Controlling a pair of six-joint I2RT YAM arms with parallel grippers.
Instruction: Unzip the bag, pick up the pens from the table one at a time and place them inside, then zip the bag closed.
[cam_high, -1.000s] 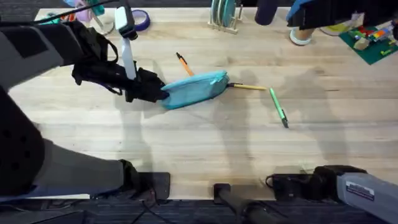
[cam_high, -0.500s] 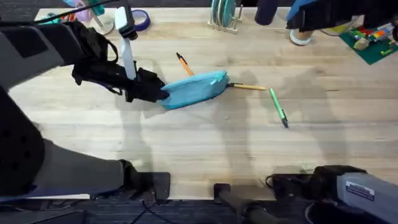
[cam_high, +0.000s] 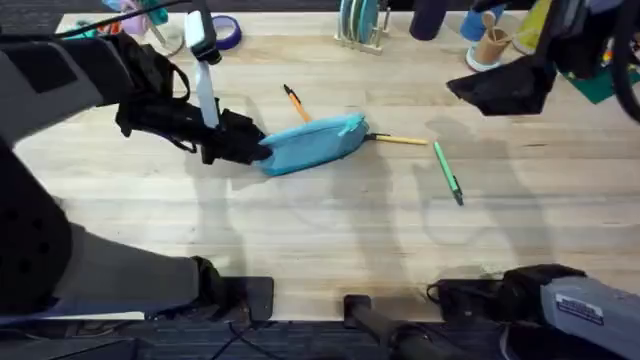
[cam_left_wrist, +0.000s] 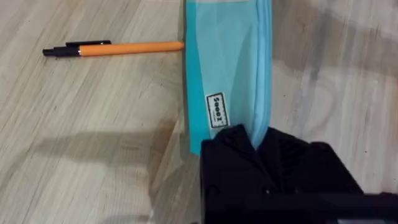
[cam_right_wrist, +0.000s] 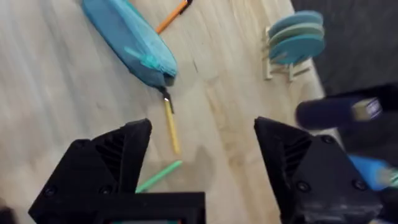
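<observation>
A: Where is the bag (cam_high: 313, 144) now?

B: We see it lying on the table (cam_high: 300, 220), near the middle, with all three pens around it. The orange pen (cam_high: 295, 102) lies just behind the bag, and its end goes under the bag's edge. The yellow pen (cam_high: 400, 140) lies at the bag's right end, almost touching it. The green pen (cam_high: 447, 172) is further right of the bag, apart from it.

A: And the left gripper (cam_high: 250, 148)?

B: It is at the bag's left end. In the left wrist view we see its black fingers (cam_left_wrist: 261, 162) clenched on that end of the bag, beside a small white label (cam_left_wrist: 217, 110).

A: What about the right gripper (cam_right_wrist: 202, 155)?

B: It hangs high above the table, to the right of the bag and behind it. Its jaws are spread wide, grasping nothing. Under them we see the bag's right end and the yellow pen.
</observation>
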